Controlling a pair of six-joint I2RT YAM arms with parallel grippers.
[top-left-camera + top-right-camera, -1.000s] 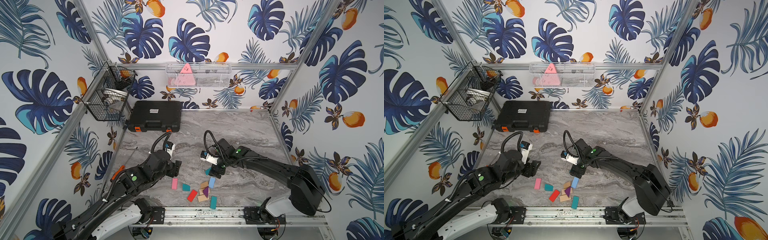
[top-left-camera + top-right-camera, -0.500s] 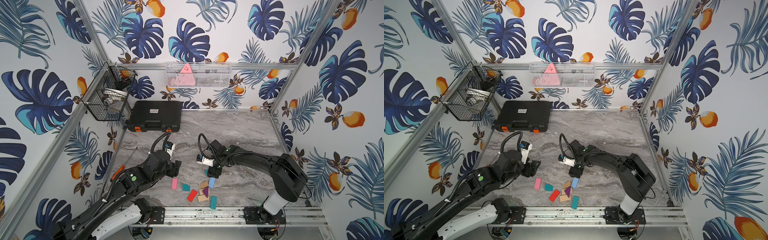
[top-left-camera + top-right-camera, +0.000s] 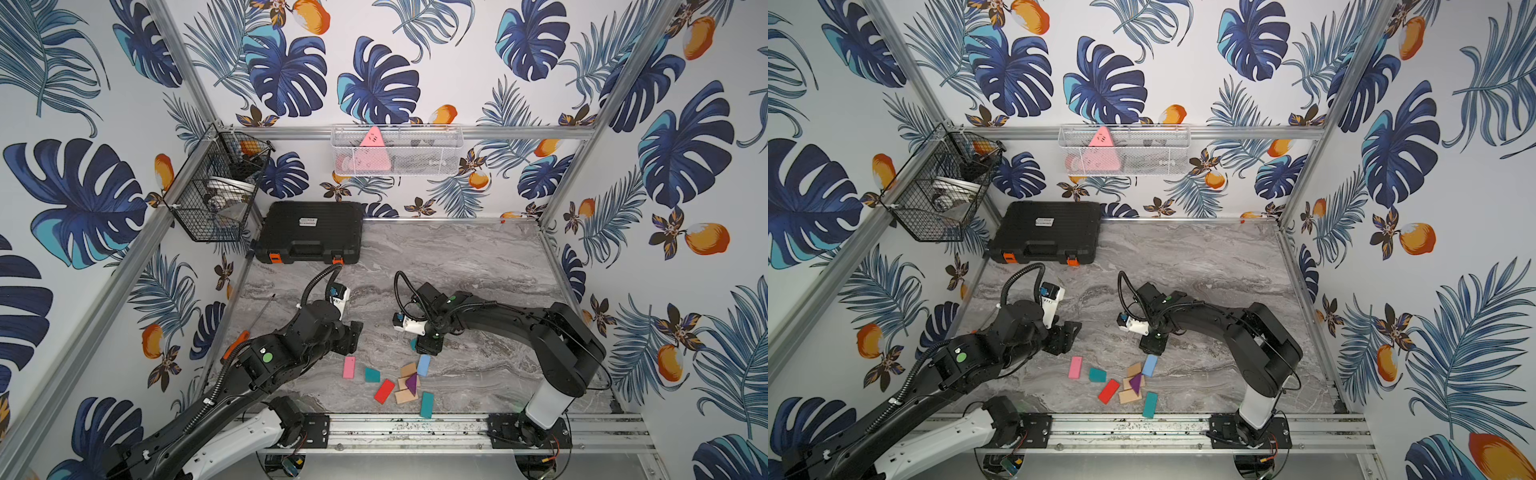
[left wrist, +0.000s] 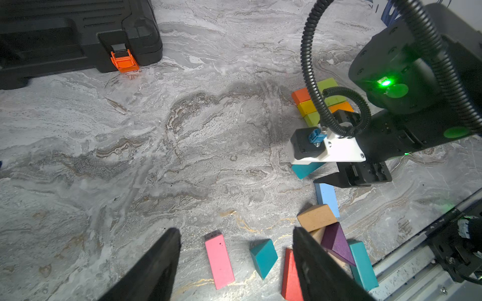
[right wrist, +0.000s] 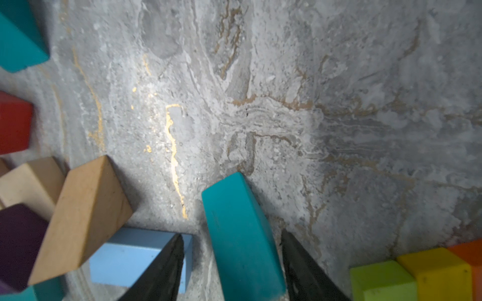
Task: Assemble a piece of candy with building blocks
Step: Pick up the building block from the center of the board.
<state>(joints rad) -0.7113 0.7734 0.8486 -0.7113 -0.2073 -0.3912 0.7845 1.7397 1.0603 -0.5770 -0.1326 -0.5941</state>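
Note:
My right gripper [image 5: 231, 232] points down at the marble floor with a teal block [image 5: 229, 203] standing between its fingers; a gap shows on one side, so the jaws stand open around it. A light blue block [image 5: 135, 258] and a plain wood block [image 5: 86, 213] lie beside it. A tight row of green, yellow and orange blocks [image 4: 310, 104] sits under the right arm. My left gripper [image 4: 235, 229] hovers open over a pink block [image 4: 219, 260] and a teal triangle [image 4: 263, 256]. In both top views red [image 3: 384, 390], purple [image 3: 412, 382] and teal [image 3: 427, 404] blocks lie loose near the front.
A black tool case [image 3: 309, 237] lies at the back left. An orange-handled screwdriver [image 3: 235, 345] rests along the left wall. A black wire basket [image 3: 216, 187] and a white mesh basket [image 3: 397, 149] hang on the walls. A metal rail [image 3: 415, 428] runs along the front edge.
The right gripper's jaws have narrowed around the teal block, and the right arm's elbow has swung back towards its base. The left arm has not moved.

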